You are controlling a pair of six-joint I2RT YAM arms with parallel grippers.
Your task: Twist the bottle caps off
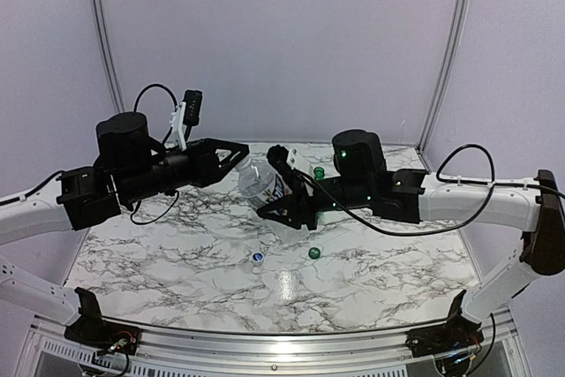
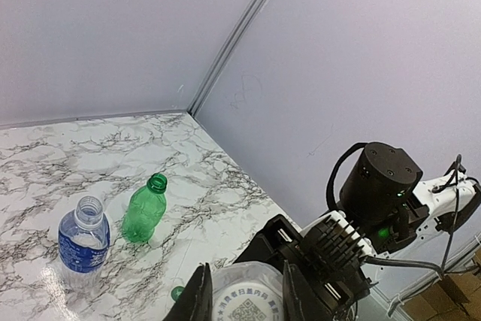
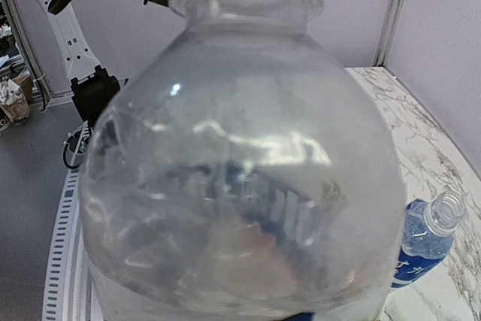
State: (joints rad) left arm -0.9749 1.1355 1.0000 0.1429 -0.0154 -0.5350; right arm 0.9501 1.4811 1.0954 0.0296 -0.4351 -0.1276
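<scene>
A clear bottle with a white label [image 1: 259, 183] is held in the air between my two grippers. My left gripper [image 1: 237, 165] is shut on its whitish cap [image 2: 244, 300], with a finger on each side of it [image 2: 198, 297]. My right gripper [image 1: 276, 188] is shut on the bottle's body, which fills the right wrist view [image 3: 240, 171] and hides the fingers. The green bottle [image 2: 144, 209] and the blue-label bottle [image 2: 83, 241] stand open on the table. A blue cap [image 1: 257, 257] and a green cap [image 1: 314, 253] lie loose on the marble.
The marble table [image 1: 177, 271] has white walls at the back and sides. The green bottle [image 1: 318, 172] shows just behind the right arm. The blue-label bottle [image 3: 425, 241] stands low at the right in the right wrist view. The green cap [image 2: 177, 292] lies below the right gripper.
</scene>
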